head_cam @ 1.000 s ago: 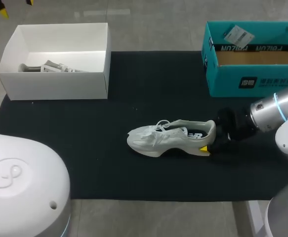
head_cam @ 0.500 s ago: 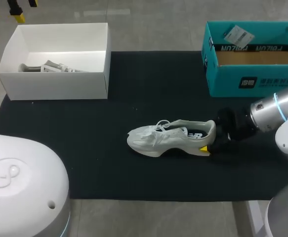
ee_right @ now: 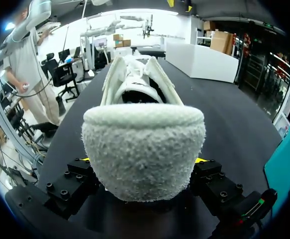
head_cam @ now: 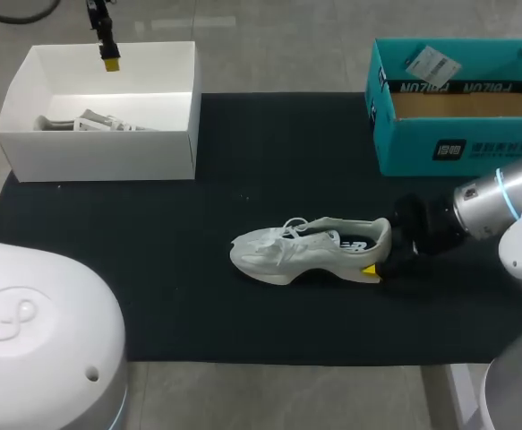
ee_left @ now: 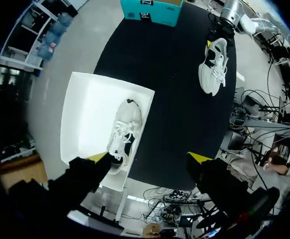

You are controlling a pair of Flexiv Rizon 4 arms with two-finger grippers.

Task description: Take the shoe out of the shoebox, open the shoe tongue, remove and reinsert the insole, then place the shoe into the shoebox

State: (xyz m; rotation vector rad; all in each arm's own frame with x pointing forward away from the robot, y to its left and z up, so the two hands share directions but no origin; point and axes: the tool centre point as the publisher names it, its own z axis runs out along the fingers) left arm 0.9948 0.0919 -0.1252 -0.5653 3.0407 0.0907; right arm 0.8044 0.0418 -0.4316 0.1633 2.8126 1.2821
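white mesh running shoe (head_cam: 310,251) heel clamped by right gripper (ee_right: 144,167); left gripper (ee_left: 149,158) (jaws apart) should pinch its tongue (ee_right: 134,79) gently.

There are two shoes: the mat shoe (head_cam: 310,251) mid-table and the boxed shoe (ee_left: 122,129) far left. There are two boxes, the white box (head_cam: 99,152) and the teal box (head_cam: 457,148), and one black mat (head_cam: 198,296).

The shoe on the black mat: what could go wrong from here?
The right gripper holds the shoe only by its heel, so the toe may sag or twist out when lifted. The open left gripper hangs over the white box, where a second shoe lies; it might go for the wrong shoe.
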